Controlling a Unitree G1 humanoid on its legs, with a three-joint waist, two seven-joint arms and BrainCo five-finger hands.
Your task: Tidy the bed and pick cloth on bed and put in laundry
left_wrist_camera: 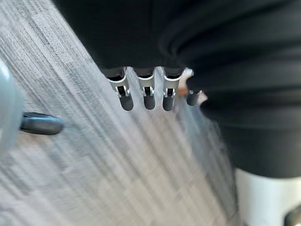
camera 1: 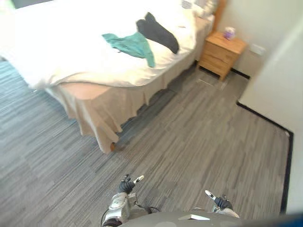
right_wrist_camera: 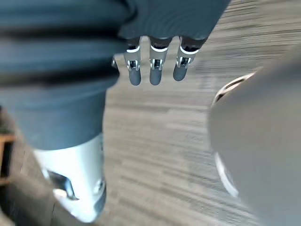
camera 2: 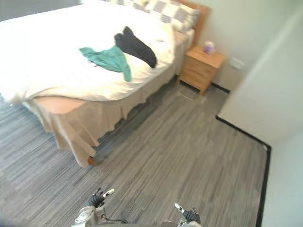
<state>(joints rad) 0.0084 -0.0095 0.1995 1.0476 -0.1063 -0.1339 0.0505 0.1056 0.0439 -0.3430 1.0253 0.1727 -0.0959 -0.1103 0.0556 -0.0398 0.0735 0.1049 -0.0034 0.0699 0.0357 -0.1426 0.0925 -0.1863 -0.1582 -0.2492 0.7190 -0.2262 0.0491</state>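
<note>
Left eye view: teal cloth [camera 1: 132,46] on bed [camera 1: 61,52]

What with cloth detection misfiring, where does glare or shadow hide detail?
Left eye view: strong light washes out the white duvet, yet the green cloth and black cloth on it stand out plainly. Right eye view: the same glare, and a soft shadow darkens the carpet beside the bed skirt.

bed [camera 1: 71,52]: matt cloth | nightstand [camera 1: 221,53]: smooth wood | floor [camera 1: 199,142]: matt, grained
</note>
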